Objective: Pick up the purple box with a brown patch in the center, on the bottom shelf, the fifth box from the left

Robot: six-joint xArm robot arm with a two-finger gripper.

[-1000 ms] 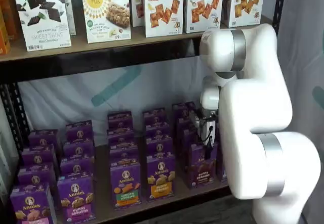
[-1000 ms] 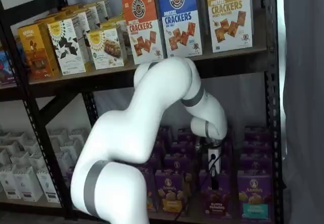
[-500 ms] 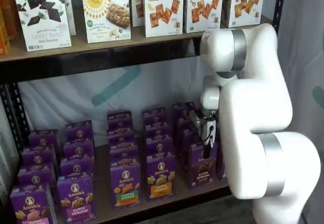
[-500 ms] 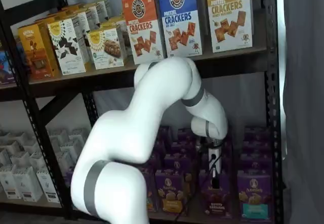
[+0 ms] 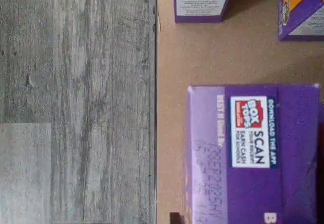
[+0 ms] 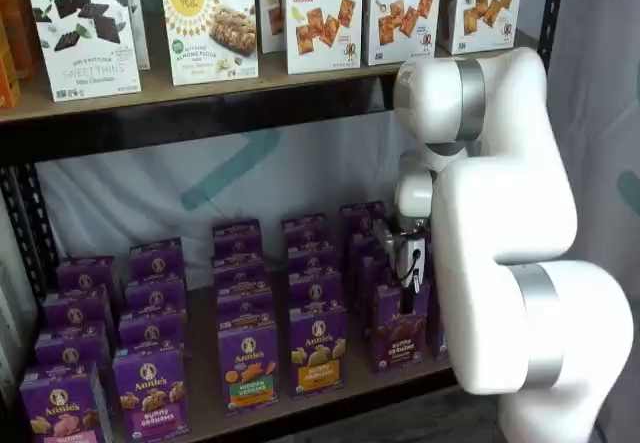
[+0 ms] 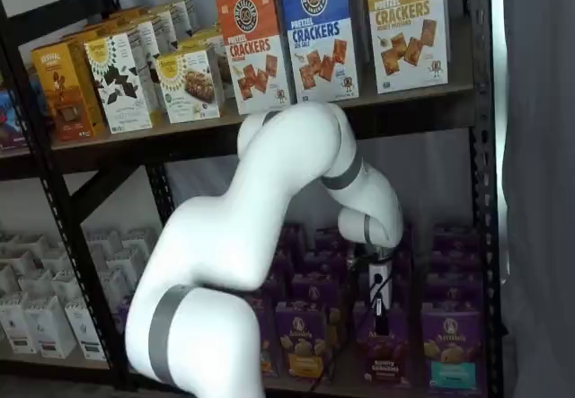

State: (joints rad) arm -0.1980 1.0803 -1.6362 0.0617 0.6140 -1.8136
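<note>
The white xArm reaches in front of the rack, and its gripper point(image 6: 408, 285) hangs straight down over the front row of the bottom shelf point(image 6: 330, 393). From where I stand the black fingers are narrow and partly lost against the dark cartons, so I cannot tell whether the jaws are parted or closed.

The purple box point(image 6: 398, 330), an Annie's Bunny Grahams carton with dark brown grahams across its middle, stands upright at the front edge of that shelf, directly beneath the gripper. In both shelf views the fingers come down past its top, but whether they touch it I cannot make out point(image 7: 388, 349). Just beside it stands a purple carton with a yellow-orange centre point(image 6: 318, 349).

In the wrist view, a purple carton top point(image 5: 253, 153) bearing a Box Tops label lies close below the camera, on the brown board point(image 5: 202, 52), whose edge runs beside grey wood-look flooring point(image 5: 76, 102).

The cracker boxes point(image 6: 322, 15) line the upper board.
</note>
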